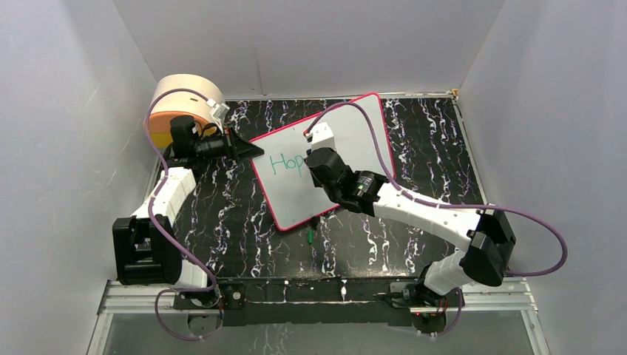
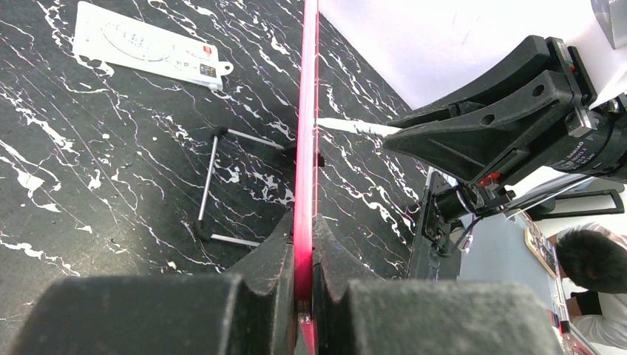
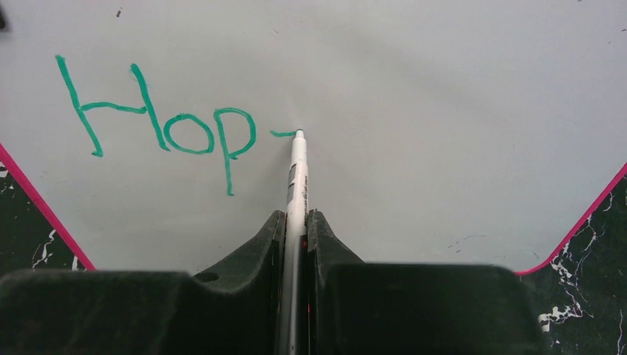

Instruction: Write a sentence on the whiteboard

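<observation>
Overhead, the whiteboard (image 1: 355,122) sits askew at the middle of the table (image 1: 444,148), its left edge pinched by the left gripper (image 1: 256,150). Only the right wrist view shows the sentence (image 3: 159,122) clearly: "Hop" and a short stroke. The pen (image 3: 297,177), clamped in the right gripper (image 3: 296,222), touches that stroke. Only the left wrist view shows a white card (image 2: 148,46).

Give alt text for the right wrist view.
The right gripper holds a white pen, its tip on the whiteboard just after the green letters "Hop" and a short stroke. The board's pink rim and black marbled table show at both lower corners.
</observation>
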{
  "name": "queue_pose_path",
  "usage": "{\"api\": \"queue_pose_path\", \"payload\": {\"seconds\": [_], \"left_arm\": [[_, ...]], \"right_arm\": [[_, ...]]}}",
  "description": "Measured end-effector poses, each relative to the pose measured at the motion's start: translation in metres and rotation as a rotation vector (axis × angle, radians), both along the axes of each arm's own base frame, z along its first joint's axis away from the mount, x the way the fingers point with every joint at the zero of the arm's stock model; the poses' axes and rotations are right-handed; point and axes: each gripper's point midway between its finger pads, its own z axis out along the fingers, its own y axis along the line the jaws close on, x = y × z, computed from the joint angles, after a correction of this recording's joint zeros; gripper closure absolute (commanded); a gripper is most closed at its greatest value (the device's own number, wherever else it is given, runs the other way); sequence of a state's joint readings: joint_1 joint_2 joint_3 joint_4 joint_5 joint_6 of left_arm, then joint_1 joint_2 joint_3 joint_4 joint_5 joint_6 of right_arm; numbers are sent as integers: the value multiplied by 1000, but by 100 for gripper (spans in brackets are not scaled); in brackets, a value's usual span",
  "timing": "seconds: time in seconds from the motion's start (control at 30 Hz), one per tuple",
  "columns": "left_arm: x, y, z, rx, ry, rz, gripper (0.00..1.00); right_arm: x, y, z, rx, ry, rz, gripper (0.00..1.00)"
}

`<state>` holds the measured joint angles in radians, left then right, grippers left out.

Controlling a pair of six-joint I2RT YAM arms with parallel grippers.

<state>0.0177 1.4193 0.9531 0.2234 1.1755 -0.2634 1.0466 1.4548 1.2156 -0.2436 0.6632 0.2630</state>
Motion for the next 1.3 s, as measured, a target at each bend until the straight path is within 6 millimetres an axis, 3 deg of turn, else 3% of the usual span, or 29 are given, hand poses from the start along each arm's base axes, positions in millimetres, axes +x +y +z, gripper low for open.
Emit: {"api": "queue_pose_path", "payload": {"seconds": [1.3], "left_arm": [[0,0,0,1,3,0,100]], "right_arm": [[-1,16,9,55,-13,61,100]]}}
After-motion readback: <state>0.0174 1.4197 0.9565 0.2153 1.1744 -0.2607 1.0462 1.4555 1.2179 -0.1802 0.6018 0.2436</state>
